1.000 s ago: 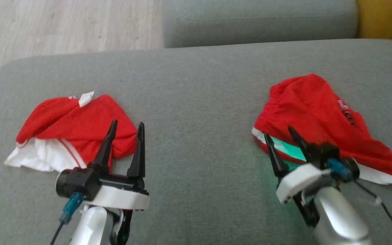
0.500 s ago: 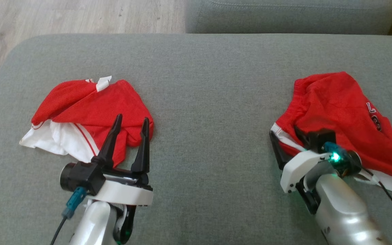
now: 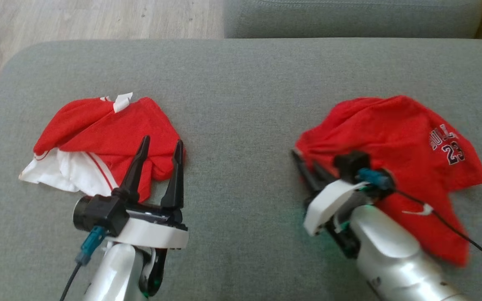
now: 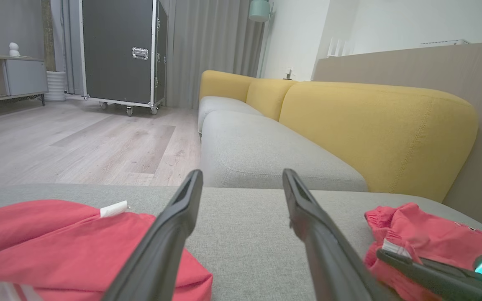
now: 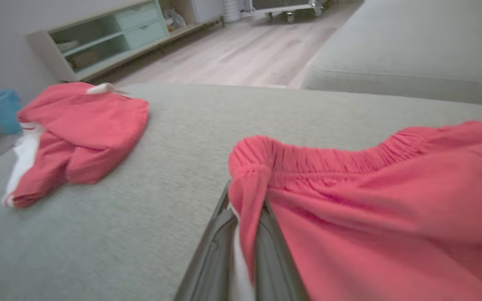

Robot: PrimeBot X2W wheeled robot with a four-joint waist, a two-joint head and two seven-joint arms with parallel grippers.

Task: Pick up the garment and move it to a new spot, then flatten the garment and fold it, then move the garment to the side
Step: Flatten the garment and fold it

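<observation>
Garment [image 3: 391, 133]: red shorts, right of frame on the grey sofa cushion [image 3: 241, 83]. Your right claw [image 3: 304, 161] is pinching its elastic waistband corner. Your left claw [image 3: 162, 141], spread, empty, sits lower left, beside a second red-and-white piece [image 3: 98, 133].

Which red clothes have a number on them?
The red shorts on the robot's right, pinched at the waistband by the right gripper, show a printed 23. The left red garment has white trim and a tag instead.

Grey sofa seat [image 3: 241, 83], yellow backrest [image 4: 375, 125], wooden floor [image 4: 78, 142], black wheeled case [image 4: 115, 50], pale sideboard [image 5: 98, 39]
</observation>
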